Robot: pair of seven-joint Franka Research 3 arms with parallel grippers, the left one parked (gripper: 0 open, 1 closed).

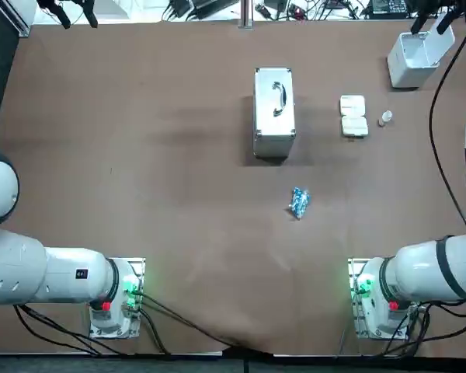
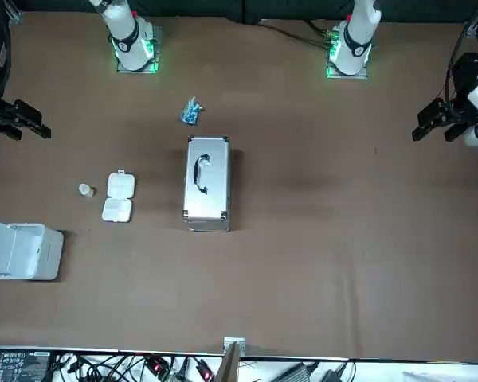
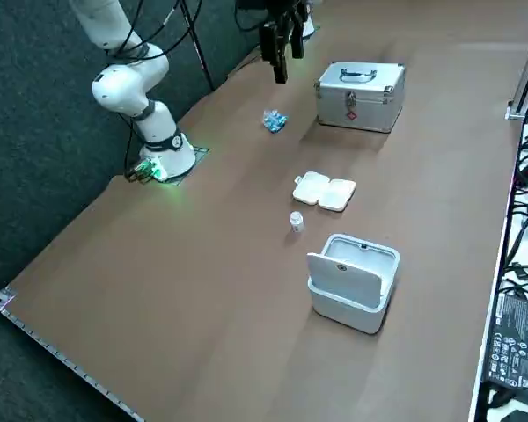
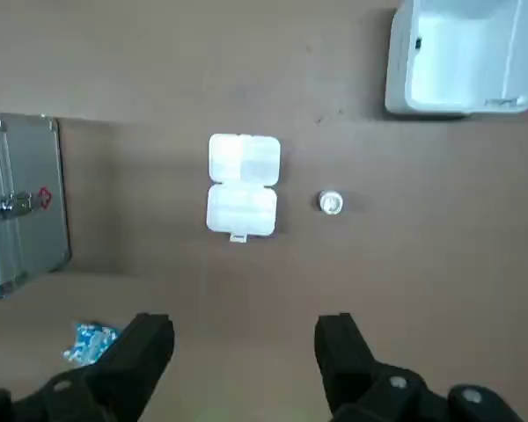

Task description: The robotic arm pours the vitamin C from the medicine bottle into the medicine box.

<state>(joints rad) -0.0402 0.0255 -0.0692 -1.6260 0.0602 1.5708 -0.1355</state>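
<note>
The medicine bottle point(image 1: 385, 118) point(image 3: 297, 221) is small, with a white top, and stands upright on the brown table. Just beside it lies the white medicine box point(image 1: 353, 116) point(image 3: 324, 192), opened flat into two halves. In the right wrist view the box point(image 4: 242, 185) and the bottle point(image 4: 331, 202) sit well beyond my fingers. My right gripper point(image 4: 245, 330) is open and holds nothing. It hangs high above the table point(image 3: 282, 61) point(image 2: 32, 119), on the robot's side of the box and bottle and apart from both.
A silver carrying case point(image 1: 274, 113) point(image 4: 22, 202) stands mid-table, left of the medicine box. A crumpled blue packet point(image 1: 298, 202) point(image 4: 88, 341) lies nearer the arm bases. A white bin with its lid raised point(image 1: 415, 56) point(image 3: 352, 281) sits at the far right corner.
</note>
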